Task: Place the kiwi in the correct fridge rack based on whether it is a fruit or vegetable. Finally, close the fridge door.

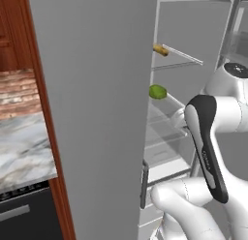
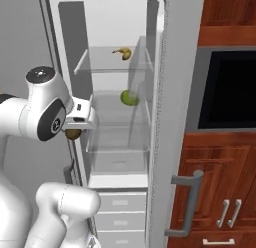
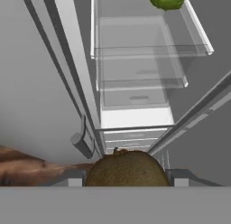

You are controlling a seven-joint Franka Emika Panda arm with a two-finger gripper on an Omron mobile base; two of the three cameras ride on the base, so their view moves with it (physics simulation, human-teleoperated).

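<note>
Closed around the small dull-brown egg-shaped kiwi (image 3: 127,168): two-finger gripper (image 3: 127,177) of the white arm, jaws narrow against the fruit's sides. Held just outside the open grey fridge, at its left front edge, about level with the lower glass shelves; kiwi (image 2: 73,134) visible beneath the hand in the right base view. Farther in, above the kiwi: larger bright-green oval vegetable (image 2: 129,97) resting on a middle clear shelf. Higher and deeper: highest clear glass fridge rack (image 2: 100,69), carrying a yellow banana (image 2: 123,53) near its rear. Standing open at the fridge's right: tall grey fridge door (image 2: 170,117), seen edge-on.
</note>
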